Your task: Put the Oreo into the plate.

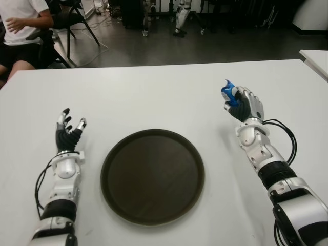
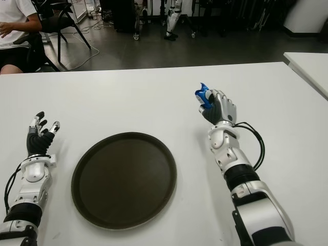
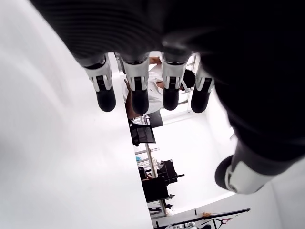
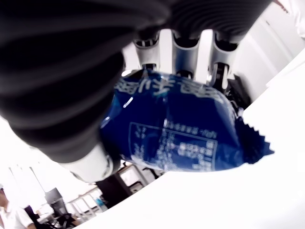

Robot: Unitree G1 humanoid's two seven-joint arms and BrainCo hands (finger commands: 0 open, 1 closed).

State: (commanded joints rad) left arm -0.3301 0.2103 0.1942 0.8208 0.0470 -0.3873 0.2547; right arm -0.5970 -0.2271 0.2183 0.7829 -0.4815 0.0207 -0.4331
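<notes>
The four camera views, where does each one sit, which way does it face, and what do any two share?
Left eye: on the head, looking down at the table; both forearms show, plate between them.
Right eye: beside it, same scene; shares the right hand holding the Oreo packet.
Left wrist: on the left arm, facing along the empty left hand toward the room.
Right wrist: on the right arm, facing the fingers closed on the packet.

Oreo [image 1: 229, 94] right of plate [image 1: 115, 154] (in R robot hand [image 1: 242, 105]).
</notes>
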